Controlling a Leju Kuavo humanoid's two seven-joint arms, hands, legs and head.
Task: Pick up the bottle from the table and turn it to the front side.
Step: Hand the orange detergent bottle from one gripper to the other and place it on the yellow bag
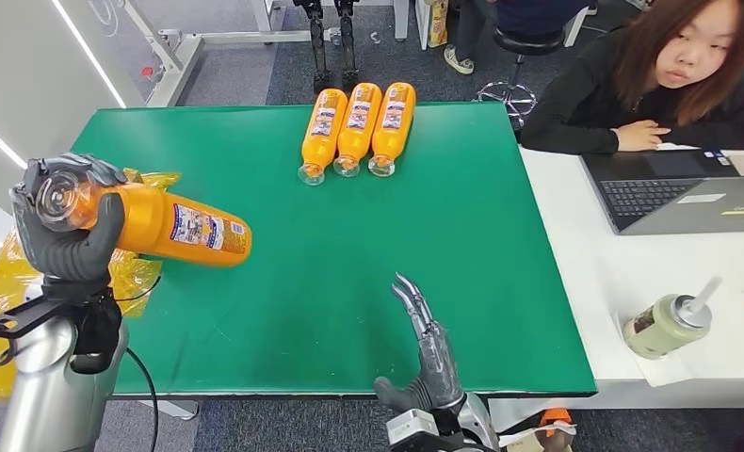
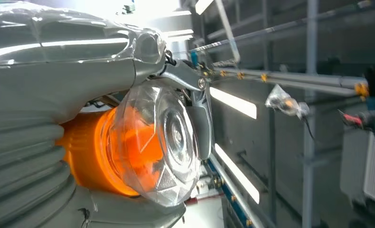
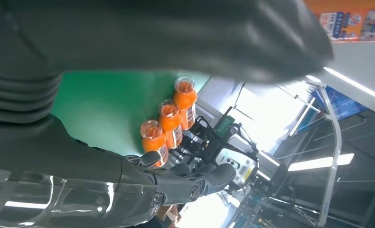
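Tabletop in flat green fills most of my head view, with a white desk butted against its right edge. On that desk I see an open laptop and a pale lidded cup with a straw; a person in a black top leans over it. Beyond the far edge is grey floor, a stool base and white frame legs.

My left hand, grey and ribbed, holds the bottle off the tabletop's left side, lying roughly level with its base pointing right. The bottle is smooth orange plastic with a clear faceted cap, which faces the left wrist camera; the fingers wrap the neck end just behind it. A pale printed label wraps the body, but I can't read the writing at this size. Crumpled yellow plastic bag lies under and behind the hand.

Three more orange bottles lie side by side, touching, near the far edge, caps toward me; their labels are equally illegible.

My right hand sits over the near edge, holding nothing, fingers extended and pointing forward.
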